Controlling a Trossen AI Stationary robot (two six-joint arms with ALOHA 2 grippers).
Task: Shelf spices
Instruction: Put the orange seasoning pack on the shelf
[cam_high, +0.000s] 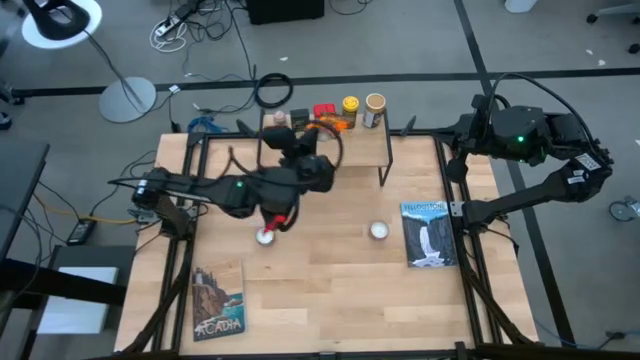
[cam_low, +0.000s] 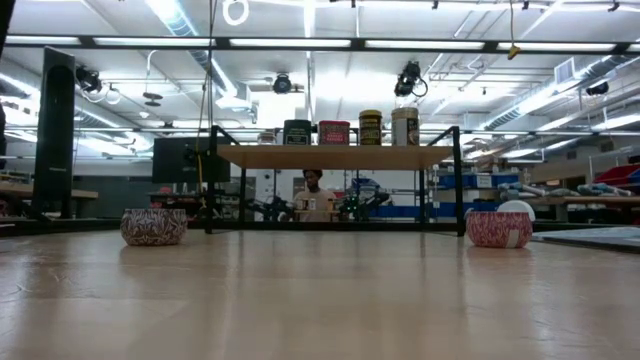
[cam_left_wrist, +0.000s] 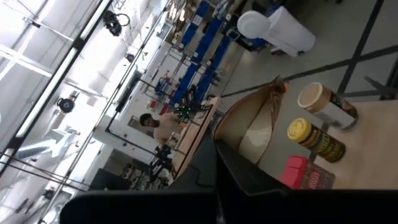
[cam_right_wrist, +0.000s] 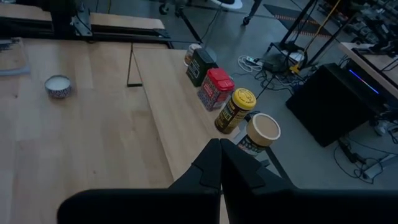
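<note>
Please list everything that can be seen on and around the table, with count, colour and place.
table: one, light wood
shelf: one, wood top, black legs, far middle of table
small jar: one, pale cap, on shelf
dark tin: one, on shelf
red tin: one, on shelf beside dark tin
yellow jar: one, on shelf
tan jar: one, on shelf, end of row
orange packet: one, held in left gripper
bowls with white insides: two, on table before shelf
books: two, picture covers, flat, left and right
person: one, in room behind
left gripper: shut, near shelf
right gripper: shut, right of shelf
</note>
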